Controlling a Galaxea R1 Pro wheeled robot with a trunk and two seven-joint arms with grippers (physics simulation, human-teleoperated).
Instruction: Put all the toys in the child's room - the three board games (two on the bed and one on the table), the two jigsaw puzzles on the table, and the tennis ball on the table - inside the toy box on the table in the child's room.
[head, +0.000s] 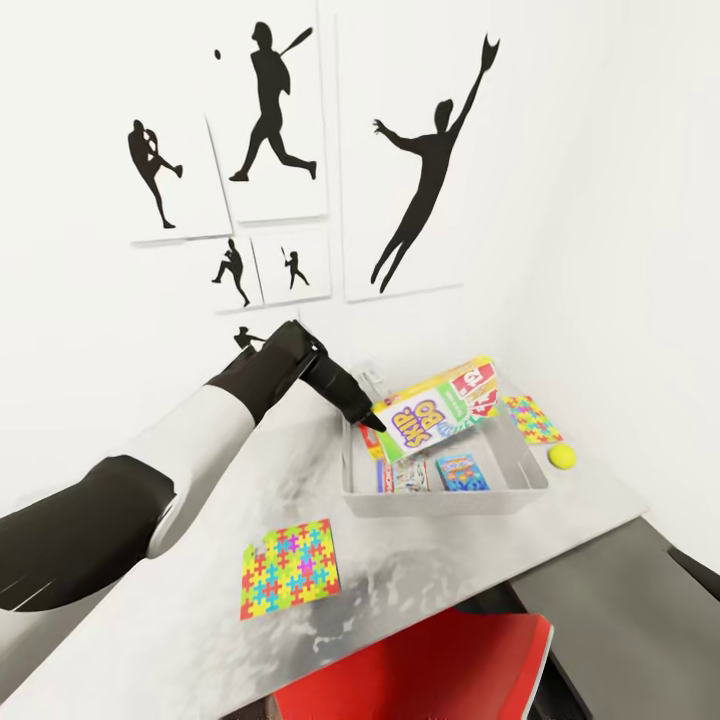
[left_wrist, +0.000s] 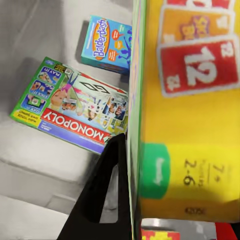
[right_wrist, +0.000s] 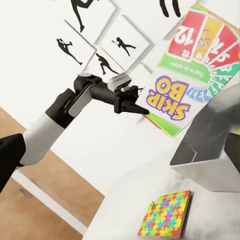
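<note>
Near jigsaw puzzle (head: 290, 568) untouched on the table (head: 420, 590). Left fingers (head: 374, 424) clamped on the SKIP-BO game (head: 440, 408), held tilted over the toy box (head: 445, 500); two board games (head: 408, 476) already inside. Far puzzle (head: 532, 418) and tennis ball (head: 562, 456) outstanding, beside the box. Right fingers: can't tell.

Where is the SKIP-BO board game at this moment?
In the head view, the SKIP-BO game is held tilted by the left gripper above the toy box, on the table's right side, with two other game boxes lying inside below it.
</note>
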